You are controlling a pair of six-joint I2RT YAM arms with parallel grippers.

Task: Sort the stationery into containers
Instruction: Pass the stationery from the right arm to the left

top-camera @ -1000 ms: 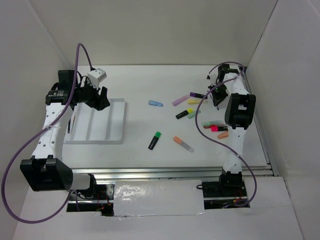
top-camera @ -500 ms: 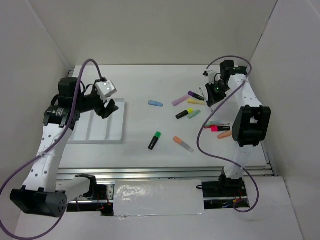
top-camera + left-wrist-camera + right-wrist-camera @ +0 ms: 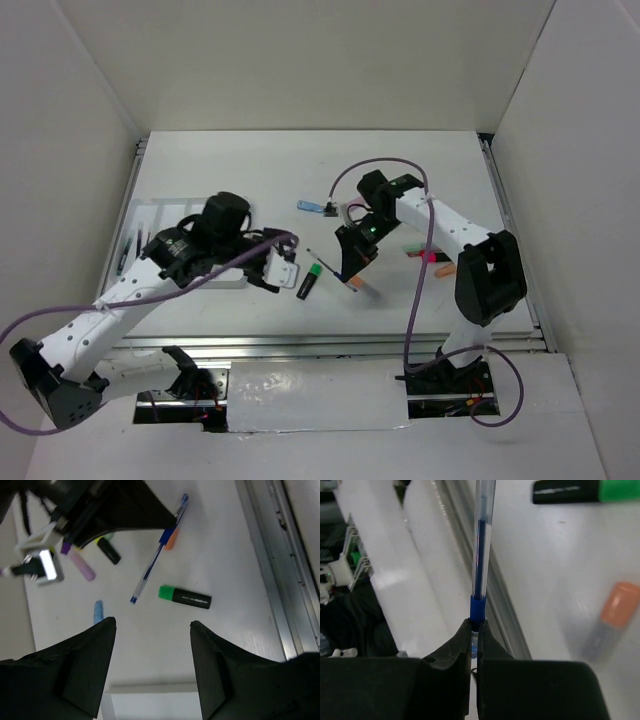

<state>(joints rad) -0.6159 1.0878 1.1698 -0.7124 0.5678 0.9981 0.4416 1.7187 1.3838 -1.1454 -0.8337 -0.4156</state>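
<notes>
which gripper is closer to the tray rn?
Left. The left gripper hangs open just past the tray's right edge. The right gripper is farther right, beyond the green highlighter, shut on a blue pen.

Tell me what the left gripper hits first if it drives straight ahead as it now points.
The left gripper probably meets the clear blue-ink pen pinched in the right gripper first; beyond it lies the white tabletop. Depth is unclear.
</notes>
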